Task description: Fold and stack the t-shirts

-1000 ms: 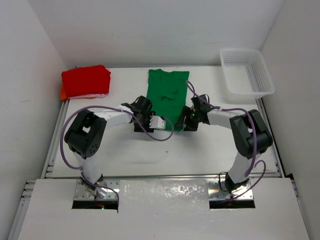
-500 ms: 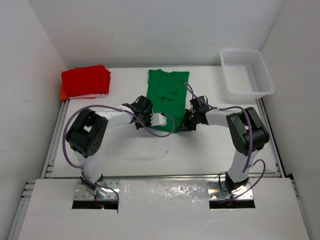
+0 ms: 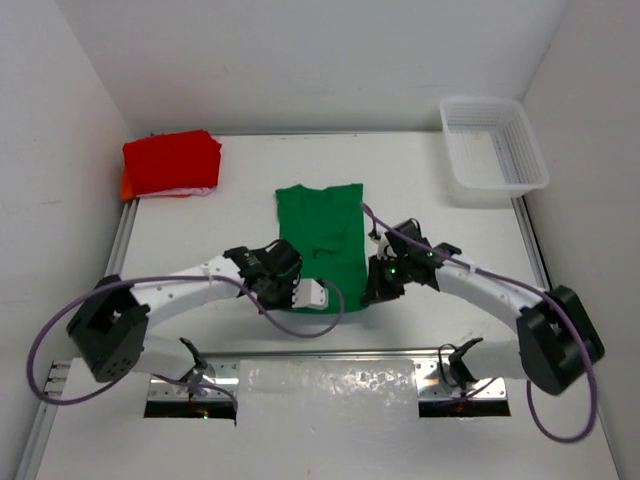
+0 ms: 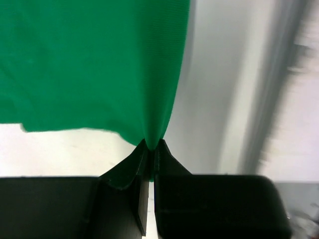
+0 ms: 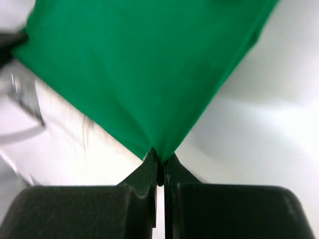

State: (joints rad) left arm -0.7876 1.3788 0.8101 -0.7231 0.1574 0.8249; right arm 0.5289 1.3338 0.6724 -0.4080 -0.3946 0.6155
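A green t-shirt (image 3: 322,235) lies spread in the middle of the table, its near edge pulled toward the arms. My left gripper (image 3: 291,293) is shut on the near left corner of the green t-shirt (image 4: 94,64), cloth pinched between the fingertips. My right gripper (image 3: 378,288) is shut on the near right corner of the same shirt (image 5: 149,69). A folded red t-shirt (image 3: 172,160) sits at the far left on a stack, with an orange edge (image 3: 127,186) and a pale edge showing beneath it.
A white plastic mesh basket (image 3: 492,148) stands at the far right corner. White walls close in the table on three sides. Metal rails (image 3: 110,270) run along the table's left and right edges.
Both grippers have closed on the green t-shirt's near corners and pulled back toward the near edge, dragging the shirt with them. Both arms now stretch out low.
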